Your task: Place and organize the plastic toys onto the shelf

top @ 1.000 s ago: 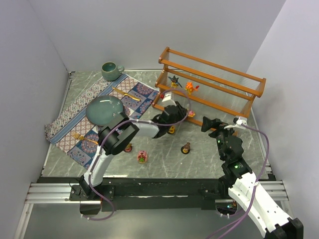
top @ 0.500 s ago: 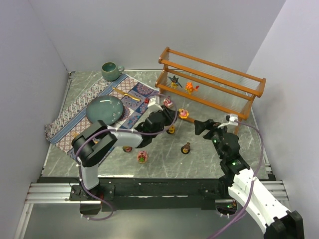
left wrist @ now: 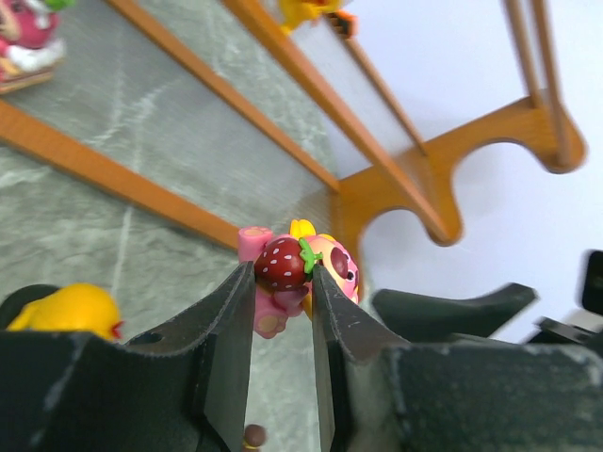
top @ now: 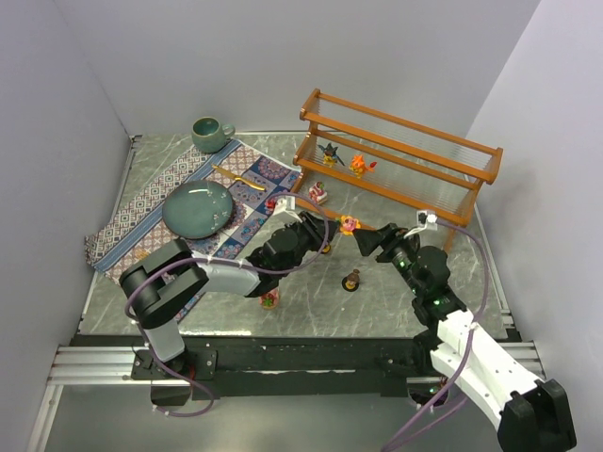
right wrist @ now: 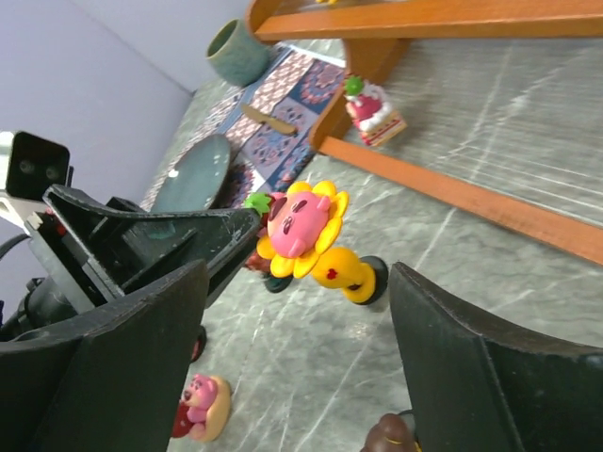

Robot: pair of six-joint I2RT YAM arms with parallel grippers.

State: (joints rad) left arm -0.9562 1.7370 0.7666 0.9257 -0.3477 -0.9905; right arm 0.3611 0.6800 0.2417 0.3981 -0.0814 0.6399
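The left jaws [left wrist: 283, 282] are narrow, clamped on the strawberry end of the pink flower toy [left wrist: 332, 267], which sits at the centre of the top view. The right jaws [right wrist: 300, 275] stand wide and hold nothing. They face the toy from the right, and its flower face lies ahead of their gap, not yet between the fingers. The shelf [top: 400, 155] stands at upper right, nearer the right arm, so a handover appears likely.

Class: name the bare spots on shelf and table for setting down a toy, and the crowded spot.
Free: the shelf's top tier and its middle tier right of the orange toy. Crowded: the table before the shelf's left end, where left gripper and right gripper meet at the pink flower toy.
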